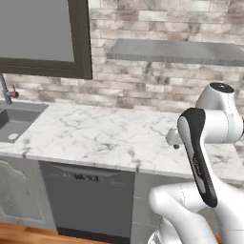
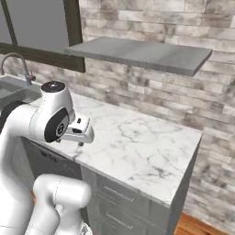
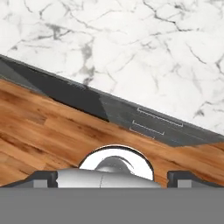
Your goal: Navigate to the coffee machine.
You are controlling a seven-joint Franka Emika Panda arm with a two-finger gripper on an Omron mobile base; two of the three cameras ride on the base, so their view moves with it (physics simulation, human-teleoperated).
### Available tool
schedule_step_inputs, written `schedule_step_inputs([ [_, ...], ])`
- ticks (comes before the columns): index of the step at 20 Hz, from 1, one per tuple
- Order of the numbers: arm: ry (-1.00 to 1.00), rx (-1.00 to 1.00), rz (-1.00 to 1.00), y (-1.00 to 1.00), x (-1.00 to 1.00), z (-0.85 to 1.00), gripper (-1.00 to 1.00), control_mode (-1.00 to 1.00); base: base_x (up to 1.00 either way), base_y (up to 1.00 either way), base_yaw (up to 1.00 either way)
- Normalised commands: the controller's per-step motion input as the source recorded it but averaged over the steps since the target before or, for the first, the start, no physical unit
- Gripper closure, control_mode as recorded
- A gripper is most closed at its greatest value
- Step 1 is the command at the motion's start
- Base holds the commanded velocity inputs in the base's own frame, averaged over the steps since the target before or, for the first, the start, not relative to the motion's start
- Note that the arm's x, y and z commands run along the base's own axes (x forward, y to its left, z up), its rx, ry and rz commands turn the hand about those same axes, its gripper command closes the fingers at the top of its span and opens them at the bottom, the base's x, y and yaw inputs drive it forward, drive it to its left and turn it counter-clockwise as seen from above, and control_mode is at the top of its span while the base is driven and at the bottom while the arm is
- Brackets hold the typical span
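Looking over the arm, the left base view takes in a marble bench (image 1: 95, 138), a sink (image 1: 14, 124) with its faucet (image 1: 5, 90) at far left and a dishwasher (image 1: 88, 200) below. From the right base view, a grey shelf (image 2: 142, 53) hangs on brick above the bench's end. Along the hand view, the pincer (image 3: 112, 177) shows its tips well apart, holding nothing, over the wood floor (image 3: 39, 127). Where the coffee machine stands I cannot tell, so neither its place relative to the pincer; likely heavy and rigid, it needs no grasp here.
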Motion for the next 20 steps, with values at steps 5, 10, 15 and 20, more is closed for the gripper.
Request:
schedule_step_inputs([
  [5,0.00,0.00,0.00,0.00,0.00,0.00,-1.00,1.00,0.07,0.65,0.72],
  [10,0.00,0.00,0.00,0.00,0.00,0.00,-1.00,1.00,0.33,0.66,0.67],
  [15,0.00,0.00,0.00,0.00,0.00,0.00,-1.00,1.00,0.48,0.53,0.54],
  [20,0.00,0.00,0.00,0.00,0.00,0.00,-1.00,1.00,0.53,0.43,0.47],
])
